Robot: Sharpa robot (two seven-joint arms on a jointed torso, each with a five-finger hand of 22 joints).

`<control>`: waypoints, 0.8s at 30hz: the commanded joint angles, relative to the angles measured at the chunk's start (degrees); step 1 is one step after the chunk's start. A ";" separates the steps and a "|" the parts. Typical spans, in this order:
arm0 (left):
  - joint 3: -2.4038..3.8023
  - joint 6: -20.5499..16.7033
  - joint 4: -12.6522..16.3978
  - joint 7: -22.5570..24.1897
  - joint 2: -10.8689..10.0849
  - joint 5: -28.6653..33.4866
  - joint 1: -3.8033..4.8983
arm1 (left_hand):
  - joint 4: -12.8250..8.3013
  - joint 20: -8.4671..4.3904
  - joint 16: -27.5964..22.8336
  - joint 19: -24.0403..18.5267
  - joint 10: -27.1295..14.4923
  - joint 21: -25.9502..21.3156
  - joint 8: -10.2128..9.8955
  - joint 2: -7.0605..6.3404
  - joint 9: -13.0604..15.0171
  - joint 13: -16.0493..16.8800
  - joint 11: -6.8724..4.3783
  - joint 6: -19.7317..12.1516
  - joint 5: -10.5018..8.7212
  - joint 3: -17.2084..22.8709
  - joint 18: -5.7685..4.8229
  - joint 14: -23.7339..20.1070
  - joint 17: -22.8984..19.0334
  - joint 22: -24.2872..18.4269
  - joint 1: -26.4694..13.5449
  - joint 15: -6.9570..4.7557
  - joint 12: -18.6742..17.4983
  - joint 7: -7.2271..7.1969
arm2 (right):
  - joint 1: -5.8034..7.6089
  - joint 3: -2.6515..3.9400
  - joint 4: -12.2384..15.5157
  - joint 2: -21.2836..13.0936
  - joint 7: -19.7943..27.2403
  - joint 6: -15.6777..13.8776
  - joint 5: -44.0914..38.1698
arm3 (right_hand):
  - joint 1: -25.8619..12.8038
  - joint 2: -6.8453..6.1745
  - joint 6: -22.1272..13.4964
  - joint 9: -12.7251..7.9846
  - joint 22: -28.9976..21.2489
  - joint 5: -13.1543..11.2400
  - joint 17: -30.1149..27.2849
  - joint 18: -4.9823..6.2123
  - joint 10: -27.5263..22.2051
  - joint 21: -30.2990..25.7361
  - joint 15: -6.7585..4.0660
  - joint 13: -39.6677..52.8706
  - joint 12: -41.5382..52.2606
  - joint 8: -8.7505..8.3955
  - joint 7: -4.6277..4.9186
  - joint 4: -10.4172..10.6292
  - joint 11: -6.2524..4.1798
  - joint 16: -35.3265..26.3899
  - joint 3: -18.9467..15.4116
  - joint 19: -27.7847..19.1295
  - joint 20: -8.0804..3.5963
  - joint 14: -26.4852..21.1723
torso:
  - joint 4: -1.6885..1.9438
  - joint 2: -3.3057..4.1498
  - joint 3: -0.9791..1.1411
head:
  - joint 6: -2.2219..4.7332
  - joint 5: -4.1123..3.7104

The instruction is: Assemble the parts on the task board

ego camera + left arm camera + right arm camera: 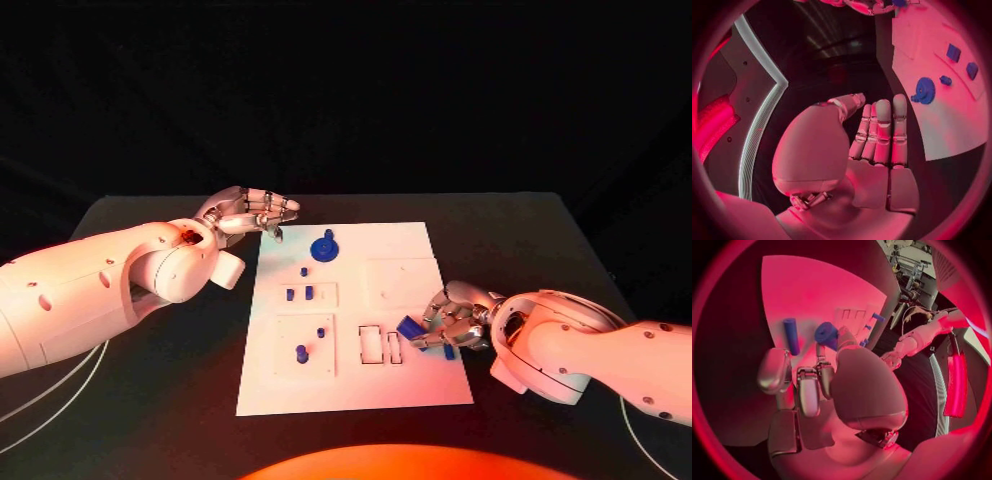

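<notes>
White is the task board (411,380), a flat plate in the middle of the black tabletop (144,400), and small blue parts sit on it.

The right hand (450,322) is at the board's edge, on the side nearest its own arm. Its fingers are curled around a blue block (410,328), and the block is held just over the board. In the right wrist view the same blue piece (826,333) sits at the fingertips (808,395). A blue peg (791,335) lies flat on the board just beside those fingertips. Right next to the hand, toward the middle of the board, are two narrow slots (382,346).

The left hand (257,212) is at the far corner of the board, on its own arm's side. It holds nothing. In the left wrist view its fingers (879,132) are straight and lie side by side, with the thumb standing a little apart. The hand does not touch the board. A blue gear (326,247) lies on the board near this hand, just past its fingertips. The left wrist view shows the gear (924,90) too, with a tiny blue peg (945,80) beside it.

More small blue pieces (300,294) stand on the board between the two hands, closer to the left arm's side. Two short blue pins stand in a square panel nearer the robot.
</notes>
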 commanded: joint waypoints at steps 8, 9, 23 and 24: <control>0.04 0.68 0.08 0.30 0.13 0.12 0.03 | 0.34 0.33 0.16 -0.20 -0.52 -0.33 0.36 0.14 0.07 -0.05 -0.02 -0.41 -0.05 0.04 0.86 -0.39 -0.05 -0.05 -0.52 0.16 0.32 0.04 | 1.17 0.19 1.17 0.48 1.19 -1.89 6.28 | 0.82 1.92 1.19 0.55 -0.02 0.22 7.31 -0.61 0.25 -0.02 -0.49 1.77 -0.16 0.45 -0.55 -0.16 -0.41 0.25 1.43 -0.09 -0.53 4.72 | 0.06 -0.01 -0.04 | 0.01 -0.11; 0.04 0.67 0.06 0.31 0.14 0.11 0.03 | 0.33 0.33 0.18 -0.16 -0.56 -0.41 0.39 0.13 0.07 -0.07 -0.04 -0.48 -0.03 0.06 0.87 -0.41 -0.06 -0.11 -0.46 0.14 0.36 0.02 | 1.21 0.19 1.07 0.68 1.40 -1.76 6.67 | 0.82 1.92 1.19 0.55 -0.02 0.22 7.31 -0.61 0.25 -0.02 -0.49 1.77 -0.16 0.45 -0.55 -0.16 -0.41 0.25 1.43 -0.09 -0.53 4.72 | 0.06 0.01 -0.05 | 0.01 -0.03; 0.04 0.65 0.11 0.30 0.28 0.00 0.04 | 0.33 0.33 0.18 -0.16 -0.56 -0.41 0.39 0.13 0.07 -0.07 -0.04 -0.48 -0.03 0.06 0.87 -0.41 -0.06 -0.11 -0.46 0.14 0.36 0.02 | 0.62 0.18 -0.34 5.06 1.45 -0.39 9.15 | -0.12 1.49 1.30 0.64 -0.16 0.11 7.16 -0.56 0.14 -0.39 -0.52 1.49 -0.47 0.27 -0.48 0.28 -0.40 0.20 1.60 -0.22 -0.60 4.69 | 0.09 0.03 0.04 | 0.28 0.62; 0.04 0.64 0.12 0.29 0.30 -0.03 0.04 | 0.33 0.33 0.18 -0.16 -0.56 -0.41 0.39 0.13 0.07 -0.07 -0.04 -0.48 -0.03 0.06 0.87 -0.41 -0.06 -0.11 -0.46 0.14 0.36 0.02 | 0.59 0.17 -0.42 5.30 1.30 -0.22 9.36 | -0.36 1.42 1.31 0.66 -0.14 0.10 7.22 -0.57 0.17 -0.39 -0.52 1.51 -0.47 0.24 -0.47 0.31 -0.38 0.21 1.60 -0.22 -0.60 4.70 | 0.09 0.03 0.04 | 0.28 0.62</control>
